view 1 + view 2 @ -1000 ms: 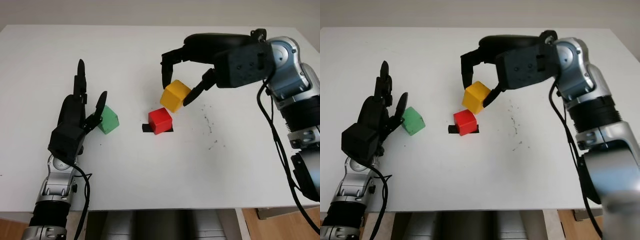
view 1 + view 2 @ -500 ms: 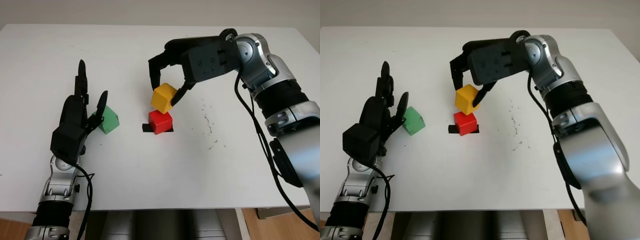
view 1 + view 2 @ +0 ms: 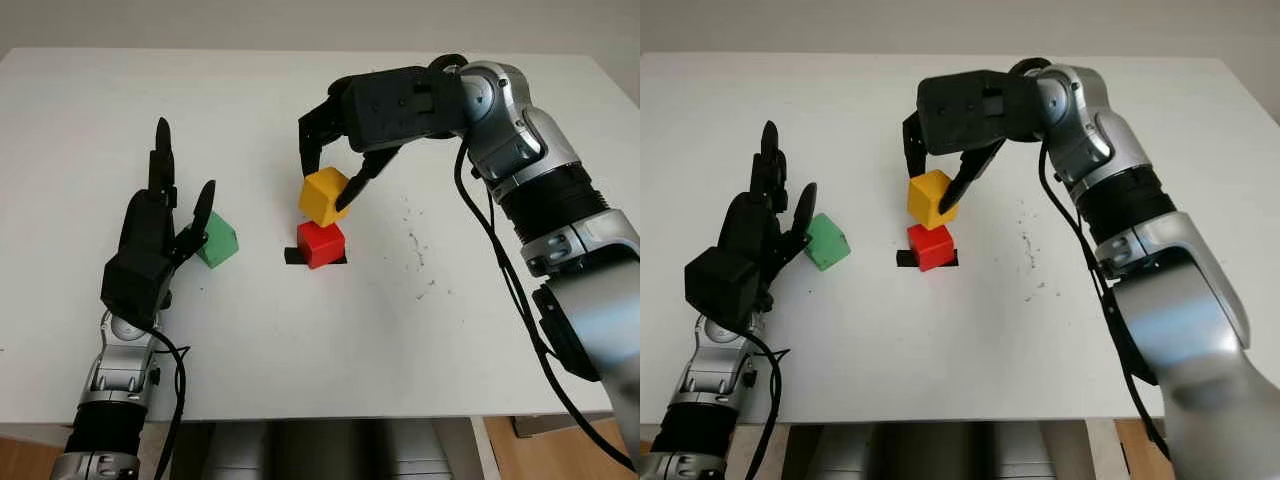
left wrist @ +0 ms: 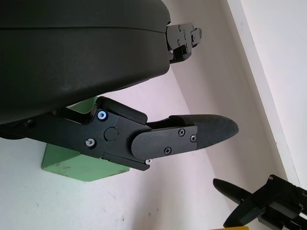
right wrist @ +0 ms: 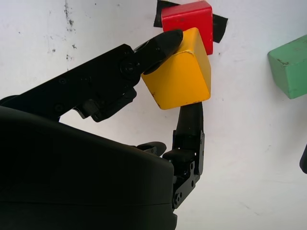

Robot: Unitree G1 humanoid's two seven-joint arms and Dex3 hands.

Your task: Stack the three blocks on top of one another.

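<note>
Left hand (image 3: 150, 240) stands open at the table's left side, fingers pointing away from the robot, holding nothing; same place as half a second ago. The green block (image 3: 216, 241) sits on the white table (image 3: 330, 340) just beside its thumb; contact cannot be told. In the left wrist view the green block (image 4: 84, 165) lies partly behind the hand's shell.

Centre: red block (image 3: 321, 243) rests on the table over a strip of black tape (image 3: 293, 256), unmoved since the earlier frames.

The yellow block (image 3: 325, 196) is pinched in the right hand (image 3: 335, 170), tilted, hanging just above the red block. Whether its lower corner touches the red block's top cannot be told. A second ago it was up and to the right of the red block; half a second ago it was nearly where it is now. In the right wrist view one fingertip (image 5: 163, 40) presses the yellow block's (image 5: 180, 74) upper edge and another finger bears on the opposite face.

Right: the right arm (image 3: 520, 150) has swung further in over the table since a second ago. Faint dark specks (image 3: 415, 250) mark the table right of the red block.

No containers on the table.
</note>
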